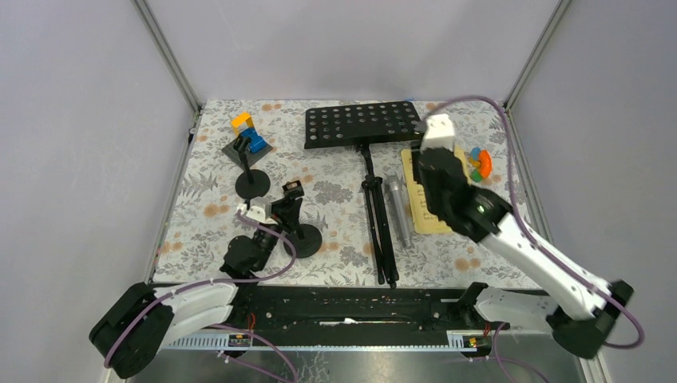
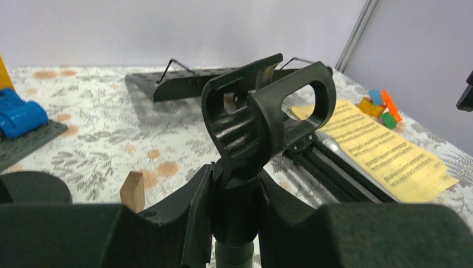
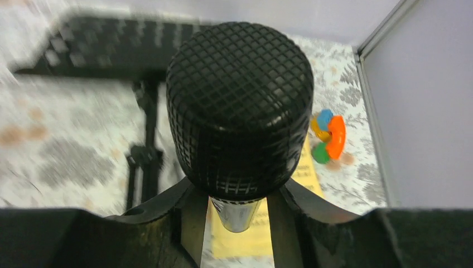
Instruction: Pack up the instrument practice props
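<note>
My left fingers (image 2: 199, 219) are pinching the stem of the clip-topped post (image 2: 262, 111), with its empty clip standing just above them. I am judging that an upright, even hold matters here, so the disc base (image 1: 307, 239) is not tipping. My right fingers (image 3: 192, 220) are clamping the black microphone (image 3: 240, 106) just under its mesh head, above the yellow sheet-music pages (image 3: 309, 167). Lowering it gently beside the silver microphone (image 1: 399, 209), to their left, seems best.
</note>
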